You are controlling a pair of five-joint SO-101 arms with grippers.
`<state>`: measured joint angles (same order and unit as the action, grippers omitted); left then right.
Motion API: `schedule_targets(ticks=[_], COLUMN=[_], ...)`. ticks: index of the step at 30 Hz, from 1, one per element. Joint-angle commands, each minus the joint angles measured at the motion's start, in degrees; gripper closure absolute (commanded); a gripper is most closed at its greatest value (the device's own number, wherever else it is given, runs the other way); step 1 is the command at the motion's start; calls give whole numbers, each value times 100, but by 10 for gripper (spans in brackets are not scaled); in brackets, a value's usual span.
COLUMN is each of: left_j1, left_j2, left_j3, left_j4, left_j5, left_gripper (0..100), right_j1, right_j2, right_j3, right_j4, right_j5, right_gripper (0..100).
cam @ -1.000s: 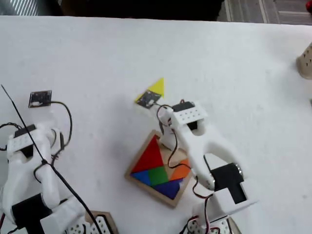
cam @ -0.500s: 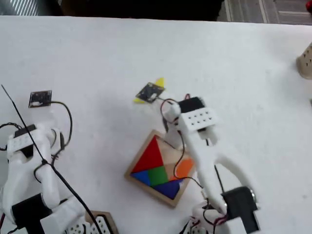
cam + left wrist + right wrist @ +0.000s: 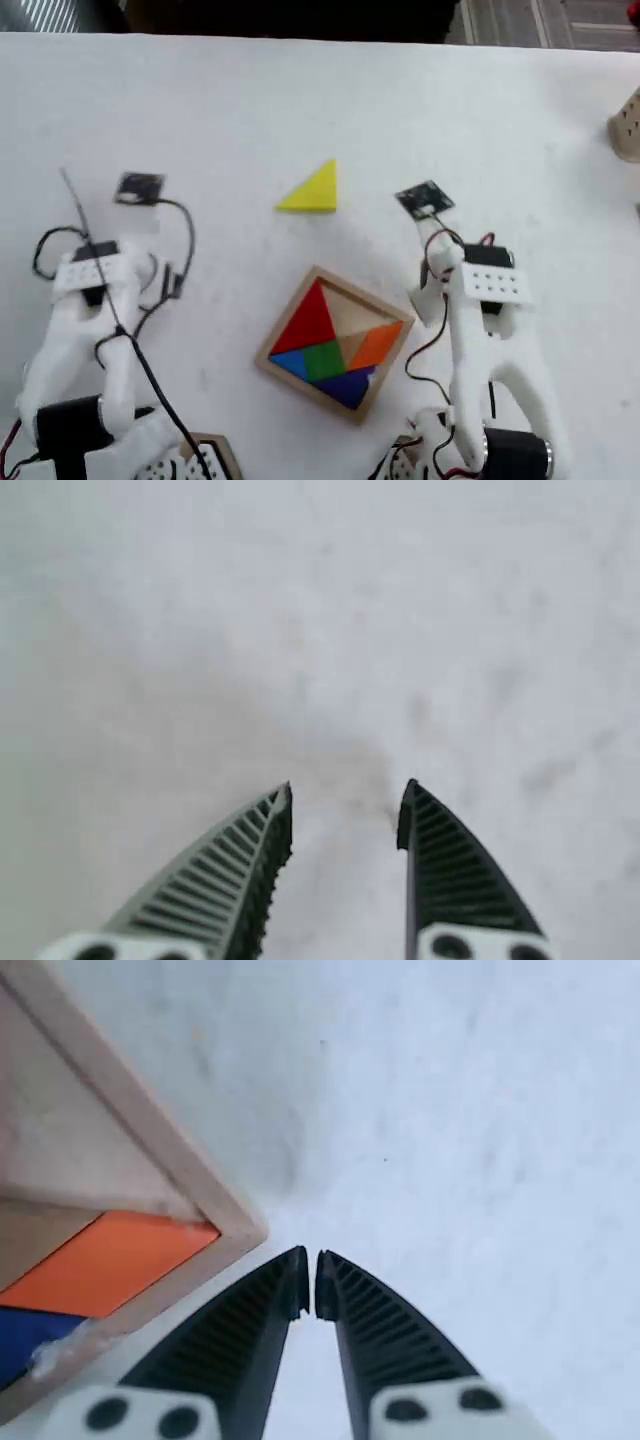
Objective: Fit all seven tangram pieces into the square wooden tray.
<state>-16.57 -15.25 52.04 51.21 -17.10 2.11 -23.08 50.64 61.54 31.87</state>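
Checking outward from your side: your right end effector [image 3: 309, 1285] sat pinched closed on nothing, low over the tabletop [image 3: 480, 110], just beside the corner of the square wooden tray [image 3: 303, 390] nearest the orange piece [image 3: 378, 345]. Your left end effector [image 3: 340, 815] was parted narrowly, empty, over bare tabletop well apart from the tray. The tray held the orange piece packed together with the other coloured pieces [image 3: 320, 355]. A wedge of bare wood [image 3: 355, 312] was left at its far-right side. Beyond the tray, the yellow triangle [image 3: 313, 190] lay flat on the tabletop, apart from both arms. My read: mostly done, yellow triangle not yet fitted, and that wedge looked like its slot.
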Motion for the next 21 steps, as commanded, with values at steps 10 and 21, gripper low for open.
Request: schedule_targets(ticks=[10, 21], left_j1=[2879, 3310], left_j2=[1007, 4602], left_j3=[-3701, -7297], left_j4=[1055, 1371], left_j5=[-334, -1749], left_gripper=[716, 665], right_j1=[927, 875], right_j2=[-330, -295], right_j3=[993, 1064], right_j4=[-1103, -1393], right_j5=[-167, -62], right_gripper=[981, 981])
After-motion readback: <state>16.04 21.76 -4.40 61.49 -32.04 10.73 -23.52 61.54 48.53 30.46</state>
